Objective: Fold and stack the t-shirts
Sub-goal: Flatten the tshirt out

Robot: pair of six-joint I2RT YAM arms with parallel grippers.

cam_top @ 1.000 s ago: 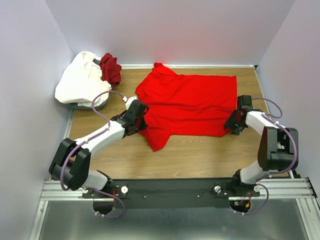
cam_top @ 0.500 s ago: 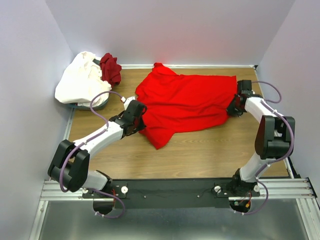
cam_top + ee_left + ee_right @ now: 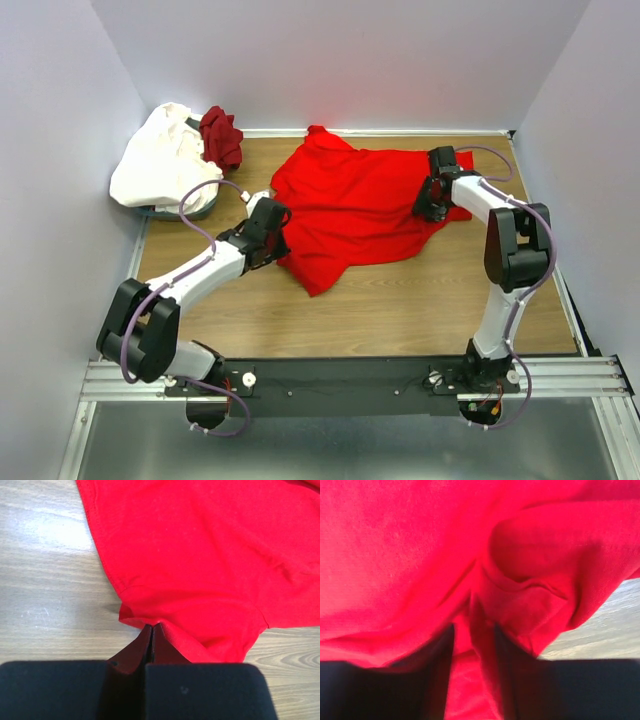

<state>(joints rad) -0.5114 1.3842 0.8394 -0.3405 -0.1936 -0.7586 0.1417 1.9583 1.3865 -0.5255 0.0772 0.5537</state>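
Observation:
The bright red t-shirt (image 3: 355, 205) lies across the middle of the wooden table. My left gripper (image 3: 276, 240) is shut on its left edge near the sleeve; the left wrist view shows the jaws (image 3: 151, 626) pinching the hem of the red cloth (image 3: 200, 555). My right gripper (image 3: 429, 207) is opening to let go of the shirt's right hem, which lies folded over the shirt's body. In the right wrist view, bunched red cloth (image 3: 420, 555) sits between the blurred fingers (image 3: 472, 630). The white t-shirt (image 3: 160, 160) and the maroon t-shirt (image 3: 220, 135) lie crumpled at the far left.
The white shirt drapes over a grey basket (image 3: 190, 211) in the far left corner. Pale walls close the table on the left, back and right. Bare wood (image 3: 400, 300) lies between the red shirt and the black base rail (image 3: 340, 375).
My right gripper has swung left and away from me, dragging the shirt's right hem over its body. The shirt's right part is now folded in. My left gripper has barely moved.

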